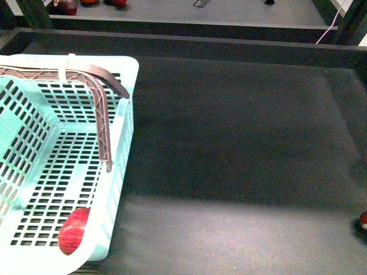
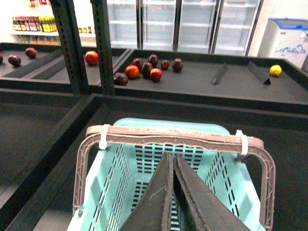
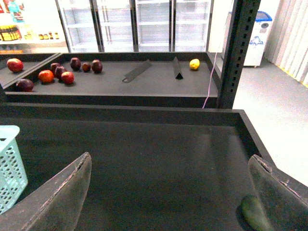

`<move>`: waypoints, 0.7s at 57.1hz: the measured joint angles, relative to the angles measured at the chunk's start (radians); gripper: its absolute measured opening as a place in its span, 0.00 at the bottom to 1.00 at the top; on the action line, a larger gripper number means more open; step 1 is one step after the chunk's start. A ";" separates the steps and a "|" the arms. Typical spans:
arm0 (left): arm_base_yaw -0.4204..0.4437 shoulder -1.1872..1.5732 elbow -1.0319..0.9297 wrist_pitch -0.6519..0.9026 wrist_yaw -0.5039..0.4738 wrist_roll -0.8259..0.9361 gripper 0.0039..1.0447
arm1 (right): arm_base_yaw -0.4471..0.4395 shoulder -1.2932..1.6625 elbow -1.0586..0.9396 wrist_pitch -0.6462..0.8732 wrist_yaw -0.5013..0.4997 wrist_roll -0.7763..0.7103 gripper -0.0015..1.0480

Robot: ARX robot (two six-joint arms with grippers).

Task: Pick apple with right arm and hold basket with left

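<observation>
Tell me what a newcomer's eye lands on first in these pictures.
The pale mint-green basket fills the left side of the front view, its brown handles folded over the rim. A red apple lies inside at its near corner. Beyond it the dark shelf is mostly bare, and in the right wrist view the right gripper hangs over that shelf with its fingers wide apart.

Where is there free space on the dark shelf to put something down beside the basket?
The widest bare patch is the dark shelf surface, bordered by the basket on the left and the raised back ledge. Only a small red fruit sits at its far right edge. Inside the basket, the near corner holds the apple. The further shelf is crowded with fruit.
</observation>
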 joint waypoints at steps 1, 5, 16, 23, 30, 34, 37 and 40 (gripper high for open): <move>0.000 -0.015 0.000 -0.005 0.000 0.000 0.03 | 0.000 0.000 0.000 0.000 0.000 0.000 0.92; 0.000 -0.029 0.000 -0.010 0.000 0.000 0.03 | 0.000 0.000 0.000 0.000 0.000 0.000 0.92; 0.000 -0.033 0.000 -0.012 0.000 0.000 0.03 | 0.000 0.000 0.000 0.000 0.000 0.000 0.92; 0.000 -0.033 0.000 -0.012 0.000 0.000 0.03 | 0.000 0.000 0.000 0.000 0.000 0.000 0.92; 0.000 -0.033 0.000 -0.012 0.000 0.000 0.03 | 0.000 0.000 0.000 0.000 0.000 0.000 0.92; 0.000 -0.033 0.000 -0.012 0.000 0.000 0.03 | 0.000 0.000 0.000 0.000 0.000 0.000 0.92; 0.000 -0.033 0.000 -0.012 0.000 0.000 0.03 | 0.000 0.000 0.000 0.000 0.000 0.000 0.92; 0.000 -0.033 0.000 -0.012 0.000 0.000 0.03 | 0.000 0.000 0.000 0.000 0.000 0.000 0.92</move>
